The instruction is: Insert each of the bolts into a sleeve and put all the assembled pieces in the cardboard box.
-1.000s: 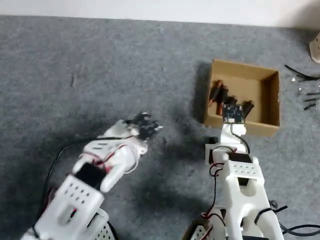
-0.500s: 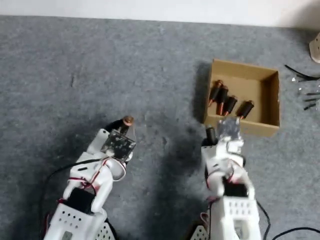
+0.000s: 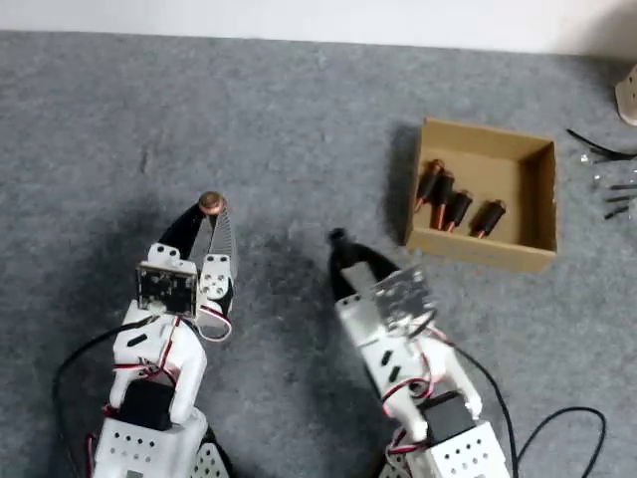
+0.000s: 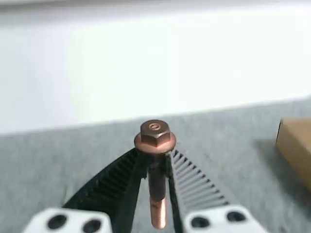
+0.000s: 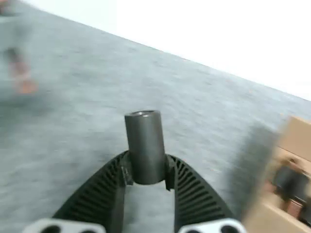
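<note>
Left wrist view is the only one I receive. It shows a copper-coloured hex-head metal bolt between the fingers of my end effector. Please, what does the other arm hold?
Observer: The right end effector is shut on a dark grey metal tube sleeve.
Operator: How many assembled pieces are in the box?
Observer: Four assembled pieces lie side by side in the open brown cardboard box.
Operator: Is my bolt close to the sleeve?
Observer: Not yet. In the high view the copper-coloured hex-head bolt in the left end effector is apart from the sleeve, with bare grey carpet between them.
</note>
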Available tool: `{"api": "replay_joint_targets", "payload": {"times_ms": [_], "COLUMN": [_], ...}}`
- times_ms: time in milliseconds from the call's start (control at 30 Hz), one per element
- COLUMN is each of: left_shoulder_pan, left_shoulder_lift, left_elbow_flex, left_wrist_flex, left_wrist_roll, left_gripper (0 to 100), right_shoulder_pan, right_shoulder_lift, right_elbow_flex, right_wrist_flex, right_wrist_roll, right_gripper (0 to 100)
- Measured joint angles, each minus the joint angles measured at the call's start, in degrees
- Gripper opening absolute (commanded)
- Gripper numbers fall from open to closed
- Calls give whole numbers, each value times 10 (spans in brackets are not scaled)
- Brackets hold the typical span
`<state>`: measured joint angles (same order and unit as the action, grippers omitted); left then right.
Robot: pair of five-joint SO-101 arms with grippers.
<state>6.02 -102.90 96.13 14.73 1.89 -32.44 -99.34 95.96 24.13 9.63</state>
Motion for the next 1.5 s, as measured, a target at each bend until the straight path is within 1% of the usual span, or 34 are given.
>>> {"api": "replay_joint_targets", "payload": {"times_ms": [100, 200, 267, 333, 467, 567, 667, 900, 1133, 1333, 1500], "left_shoulder_pan": [-2, 7, 18, 33, 36, 36, 36, 40, 125, 133, 149], "left_shoulder_lift": [0, 0, 0, 0, 0, 0, 0, 0, 0, 0, -7], "left_elbow_flex": [0, 0, 0, 0, 0, 0, 0, 0, 0, 0, 0], "left_wrist_flex": [-33, -40, -41, -41, -48, -81, -94, -96, -96, -96, -74], "left_wrist_roll": [0, 3, 25, 77, 222, 325, 374, 433, 437, 437, 437], "left_gripper": [7, 7, 7, 7, 7, 7, 7, 7, 7, 7, 7], "right_shoulder_pan": [-29, -31, -31, -31, -31, -31, -31, -32, -37, -49, -49], "right_shoulder_lift": [2, 2, 2, 2, 2, 2, 2, 2, 2, 3, 3], "right_elbow_flex": [0, 0, 0, 0, 0, 0, 0, 0, 0, 0, 0], "right_wrist_flex": [-1, -1, -1, -1, -18, -22, -22, -22, -22, -22, -22], "right_wrist_roll": [0, 0, 0, 0, 0, 0, 0, 0, 0, 0, 0], "right_gripper": [8, 8, 8, 8, 8, 8, 8, 8, 6, 6, 6]}}
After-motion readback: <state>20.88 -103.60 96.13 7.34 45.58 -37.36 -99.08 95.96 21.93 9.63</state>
